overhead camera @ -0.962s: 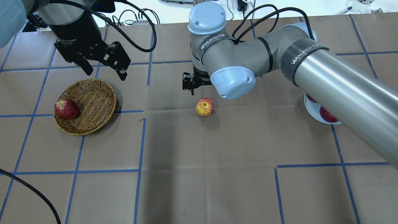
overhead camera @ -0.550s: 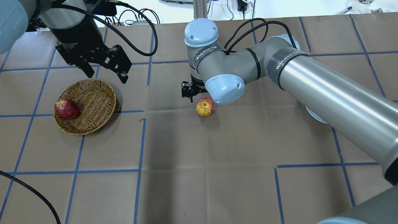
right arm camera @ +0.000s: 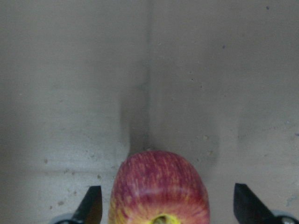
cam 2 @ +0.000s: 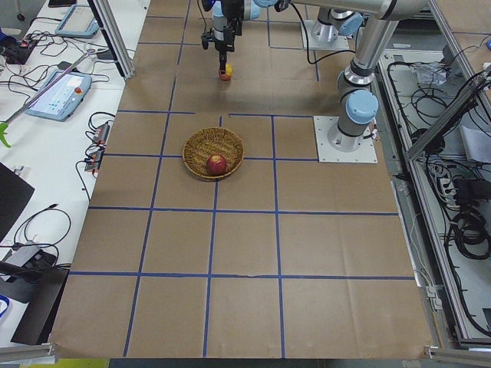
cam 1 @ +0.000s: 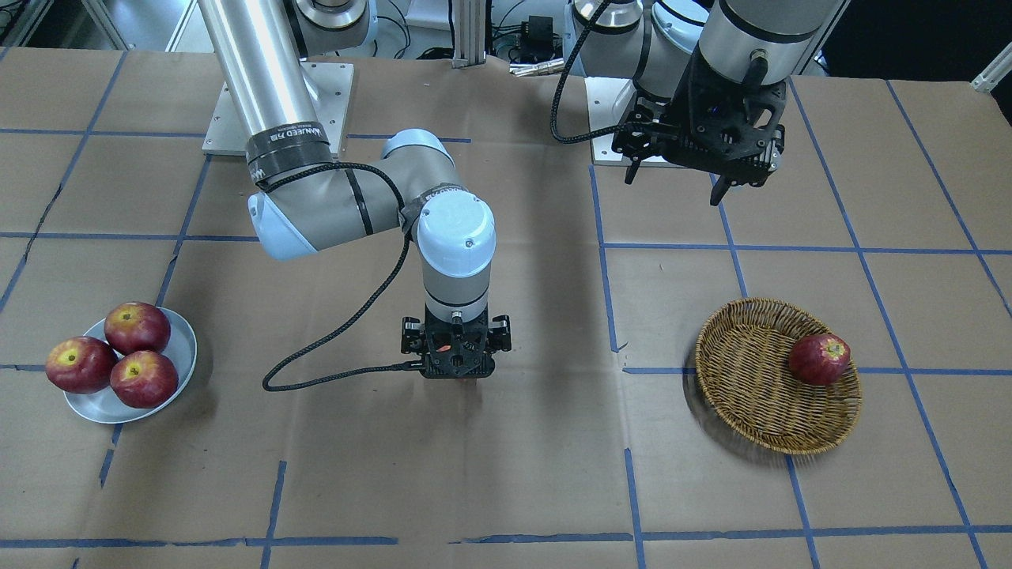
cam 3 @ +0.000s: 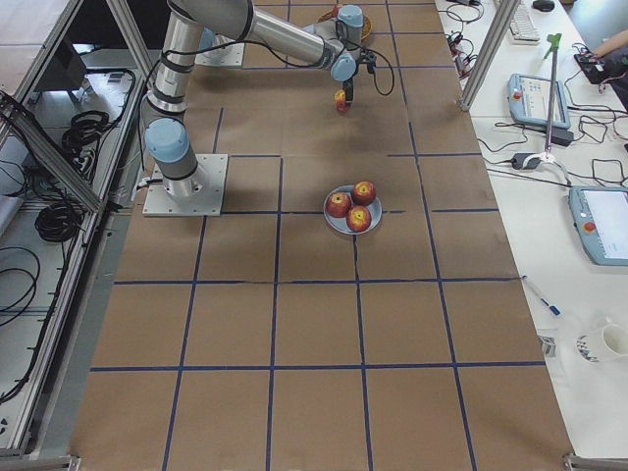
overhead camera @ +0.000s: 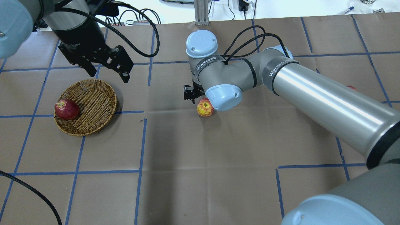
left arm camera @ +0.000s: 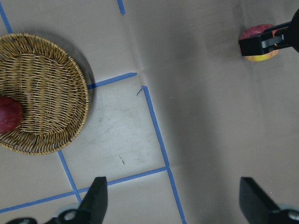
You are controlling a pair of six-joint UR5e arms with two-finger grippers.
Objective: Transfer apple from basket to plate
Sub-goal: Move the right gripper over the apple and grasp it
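Observation:
The pale streaked apple (overhead camera: 205, 107) lies on the table's middle, outside the basket. My right gripper (right arm camera: 170, 205) is open and stands low over it, its fingertips (right arm camera: 93, 205) on either side of the apple (right arm camera: 159, 186), not touching. In the front-facing view the gripper (cam 1: 456, 371) hides the apple. The wicker basket (overhead camera: 93, 97) sits at the left. The grey-white plate (cam 1: 183, 348) is far to the right of the robot and hidden by the right arm in the overhead view. My left gripper (overhead camera: 106, 70) is open and empty, high behind the basket.
A darker red apple (overhead camera: 66, 109) lies at the basket's left rim. Three glossy dark-red apples (cam 1: 111, 356) fill the plate. The right arm's long link (overhead camera: 328, 103) spans the table's right half. Blue tape lines grid the brown paper.
The right arm has come down and drawn in, bringing its open gripper from above and behind the apple down around it. The left gripper has barely shifted.

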